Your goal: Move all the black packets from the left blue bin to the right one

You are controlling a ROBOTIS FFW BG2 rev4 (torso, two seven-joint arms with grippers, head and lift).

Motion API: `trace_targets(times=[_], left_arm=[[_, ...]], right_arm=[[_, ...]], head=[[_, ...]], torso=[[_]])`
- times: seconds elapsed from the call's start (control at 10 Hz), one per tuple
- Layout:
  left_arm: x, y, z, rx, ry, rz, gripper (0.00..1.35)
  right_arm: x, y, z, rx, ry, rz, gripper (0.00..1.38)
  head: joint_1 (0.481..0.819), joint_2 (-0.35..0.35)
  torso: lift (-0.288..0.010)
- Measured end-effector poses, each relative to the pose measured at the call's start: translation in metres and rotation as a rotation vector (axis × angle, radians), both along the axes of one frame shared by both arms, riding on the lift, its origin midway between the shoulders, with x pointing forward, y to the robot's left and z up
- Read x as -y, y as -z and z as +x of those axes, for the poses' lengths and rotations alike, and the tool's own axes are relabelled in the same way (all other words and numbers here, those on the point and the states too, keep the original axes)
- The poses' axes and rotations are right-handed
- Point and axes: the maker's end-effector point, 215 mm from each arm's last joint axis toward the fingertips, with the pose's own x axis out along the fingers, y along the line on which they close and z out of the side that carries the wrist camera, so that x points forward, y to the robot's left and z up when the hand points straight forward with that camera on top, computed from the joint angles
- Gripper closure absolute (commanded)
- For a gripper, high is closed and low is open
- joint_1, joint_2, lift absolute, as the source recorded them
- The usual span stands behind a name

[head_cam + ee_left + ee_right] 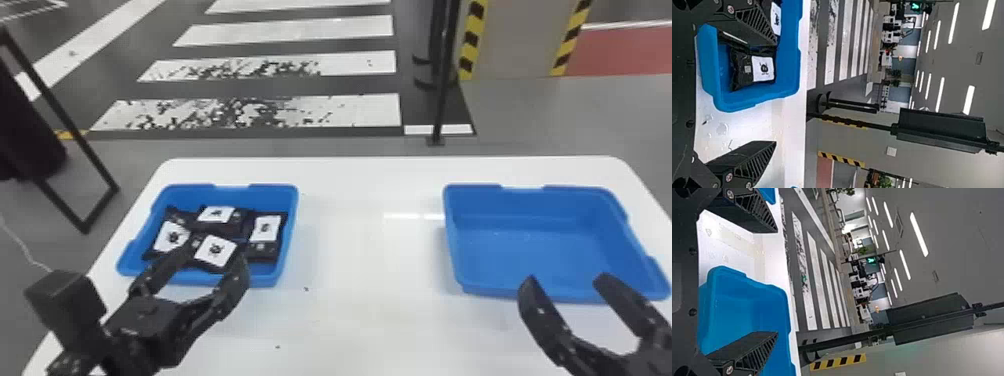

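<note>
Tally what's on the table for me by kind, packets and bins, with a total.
Black packets: 4 visible, all in the left bin
Blue bins: 2, one left, one right
Total: 6

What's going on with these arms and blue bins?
A robot is meant to move black packets from the left bin to the right bin. At least four lie in the left one. Its left pincer is open at that bin's near side, the right pincer open by the other; both hold nothing.
</note>
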Motion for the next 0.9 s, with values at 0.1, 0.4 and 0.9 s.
trace_targets(times=[0.1,0.4,0.9], left_arm=[[-0.004,0.004,0.011,-0.005,-0.003,0.006,0.15],[-0.015,0.018,0.044,-0.055,-0.016,0.012,0.15],[-0.036,0.055,0.089,-0.184,-0.036,0.015,0.15]], right_arm=[[0.0,0.0,0.0,0.0,0.0,0.0,0.09],[0.0,0.001,-0.001,-0.003,0.0,0.002,0.09],[-0.002,0.003,-0.001,-0.008,-0.004,0.006,0.09]], head=[[0.695,0.137],[0.695,0.146],[0.695,0.169]], torso=[[-0.14],[-0.14],[-0.14]])
